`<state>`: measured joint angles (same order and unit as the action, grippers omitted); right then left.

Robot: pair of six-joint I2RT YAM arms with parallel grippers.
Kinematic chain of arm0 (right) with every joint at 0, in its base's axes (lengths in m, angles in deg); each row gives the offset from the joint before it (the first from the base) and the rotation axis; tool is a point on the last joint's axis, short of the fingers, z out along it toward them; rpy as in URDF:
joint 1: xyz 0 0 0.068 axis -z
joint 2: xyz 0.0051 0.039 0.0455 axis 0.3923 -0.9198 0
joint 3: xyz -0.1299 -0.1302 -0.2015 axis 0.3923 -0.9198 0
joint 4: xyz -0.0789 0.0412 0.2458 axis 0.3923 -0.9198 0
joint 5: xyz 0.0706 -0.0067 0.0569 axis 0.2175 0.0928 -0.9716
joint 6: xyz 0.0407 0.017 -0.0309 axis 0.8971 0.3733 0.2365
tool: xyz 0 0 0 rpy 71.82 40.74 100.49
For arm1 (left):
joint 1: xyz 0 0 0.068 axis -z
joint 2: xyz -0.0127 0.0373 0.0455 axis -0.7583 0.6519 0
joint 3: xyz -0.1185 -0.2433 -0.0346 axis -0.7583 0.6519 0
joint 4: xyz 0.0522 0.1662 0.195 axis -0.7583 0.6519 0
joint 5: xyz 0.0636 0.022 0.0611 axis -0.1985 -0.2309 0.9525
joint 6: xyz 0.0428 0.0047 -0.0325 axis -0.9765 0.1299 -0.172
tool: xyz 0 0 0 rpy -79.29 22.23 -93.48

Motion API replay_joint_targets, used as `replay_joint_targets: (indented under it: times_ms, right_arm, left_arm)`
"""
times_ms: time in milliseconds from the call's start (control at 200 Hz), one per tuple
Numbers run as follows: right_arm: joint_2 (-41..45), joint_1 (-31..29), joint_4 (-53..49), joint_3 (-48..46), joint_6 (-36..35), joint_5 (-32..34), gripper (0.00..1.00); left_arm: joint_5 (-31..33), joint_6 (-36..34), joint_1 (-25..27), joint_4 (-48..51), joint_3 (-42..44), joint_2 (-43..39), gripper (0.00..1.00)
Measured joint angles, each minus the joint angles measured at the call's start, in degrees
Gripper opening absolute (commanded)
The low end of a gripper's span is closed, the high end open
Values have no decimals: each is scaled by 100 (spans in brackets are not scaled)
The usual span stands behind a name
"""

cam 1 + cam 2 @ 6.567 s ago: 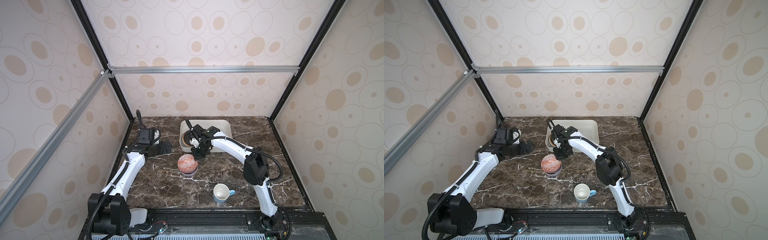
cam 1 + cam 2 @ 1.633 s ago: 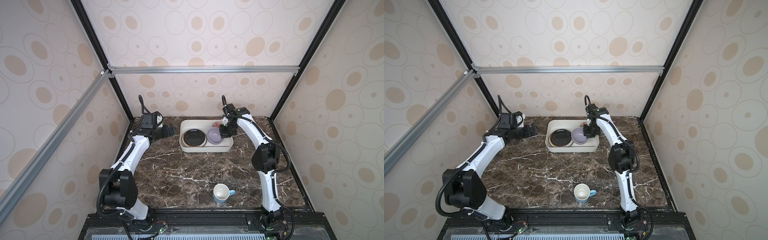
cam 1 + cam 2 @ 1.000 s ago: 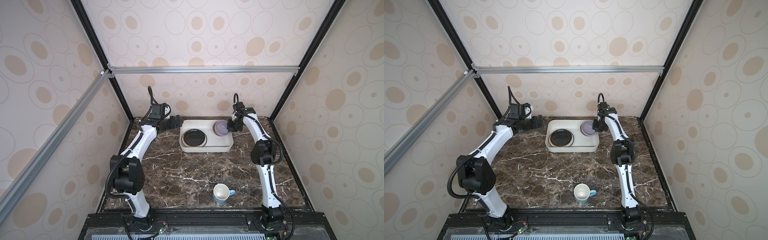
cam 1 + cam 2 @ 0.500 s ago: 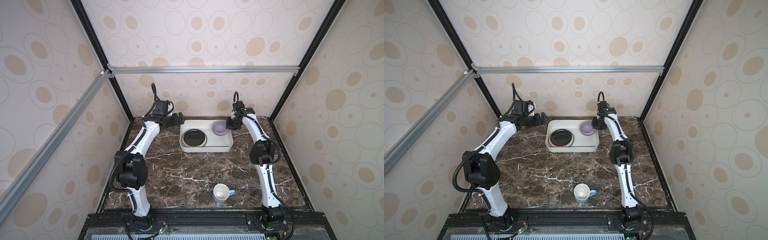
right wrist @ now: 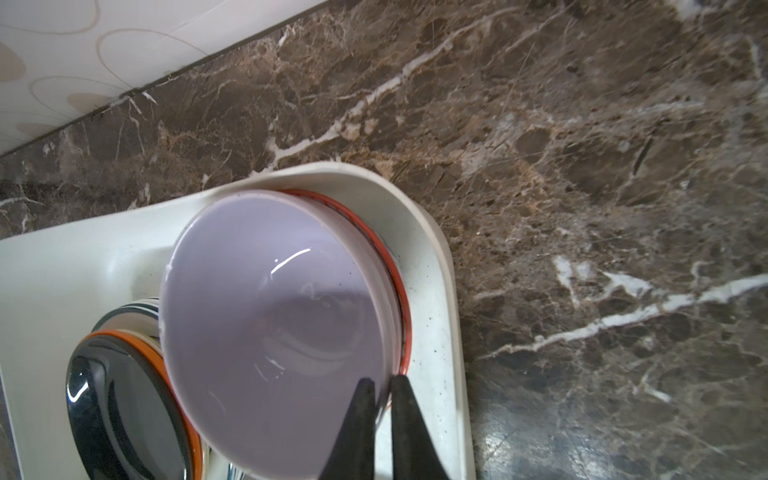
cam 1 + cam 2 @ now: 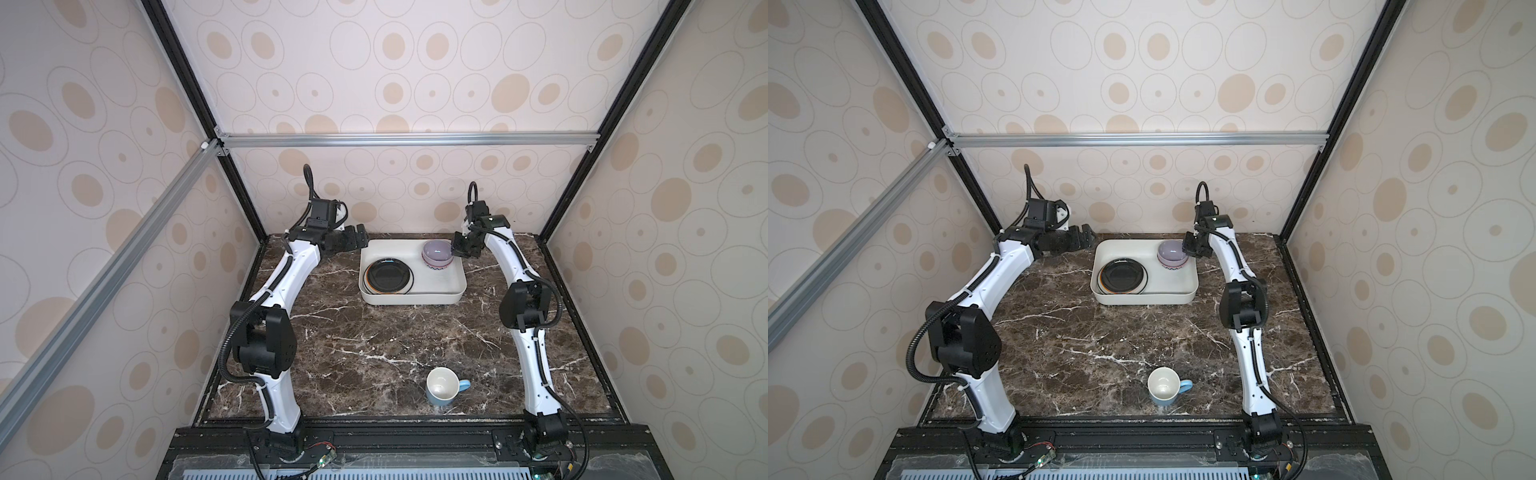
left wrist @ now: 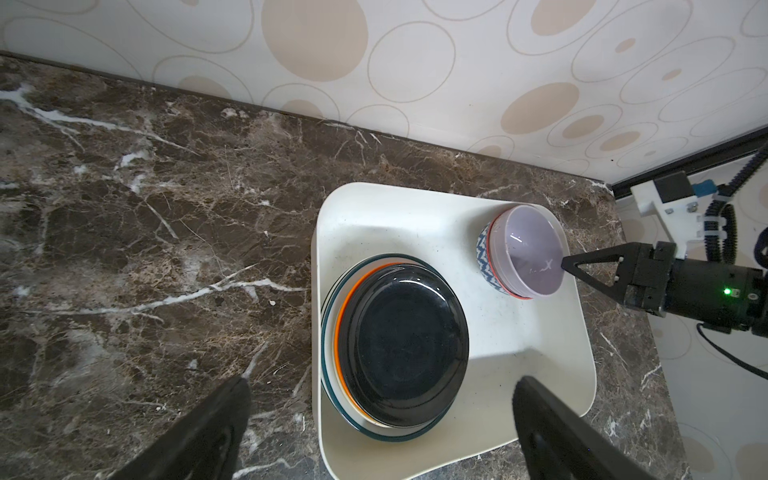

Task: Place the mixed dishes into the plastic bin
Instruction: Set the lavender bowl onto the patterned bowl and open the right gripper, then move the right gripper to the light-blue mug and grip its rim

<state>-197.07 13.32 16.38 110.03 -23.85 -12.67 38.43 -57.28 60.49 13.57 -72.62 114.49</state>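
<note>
Top views and both wrist views, one moment. The left gripper (image 6: 356, 240) hangs over the far left corner of the plastic bin (image 6: 411, 300), its jaws spread wide with nothing between them. In the left wrist view the stack of plates lies below the gap, untouched. That stack fills the left half of the bin: the black-bottomed plate (image 6: 388, 276), upside down with an orange edge, rests on the white plate (image 7: 332, 353) with the dark-green rim. Right of the stack, in the bin's far right corner, sits a stack of nested bowls, the lavender one on top. It is tilted, with its lavender inside turned up and rightward and a red-rimmed bowl with a zigzag outer wall under it. The right gripper (image 5: 382, 384) reaches in from the right and pinches the lavender bowl's rim, one finger inside and one outside. The bin's right wall runs just beside the outer finger, and the plate stack lies close on the bowls' left. The light-blue mug (image 6: 442, 386) stands upright on the marble table (image 6: 374, 345) near its near edge, handle to the right. It is outside the bin and well apart from both grippers.
</note>
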Motion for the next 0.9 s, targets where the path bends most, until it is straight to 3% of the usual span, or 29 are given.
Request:
replay_joint_targets:
  times_ms: [280,480,650,900]
  right_arm:
    - [107,-35,-39,-129,-31,28,24]
    - [1182,-175,-330,-1154,-264,114,27]
    - [2889,-662,-302,-2938,-404,177,32]
    - [4918,-1954,68,-6011,-107,173,44]
  left_arm:
    - [72,-181,0,131,39,-31,99]
    - [-20,-221,2,-7,693,-444,99]
    - [-223,-221,4,-308,1537,-935,99]
    - [-463,-229,9,-662,2719,-1593,99]
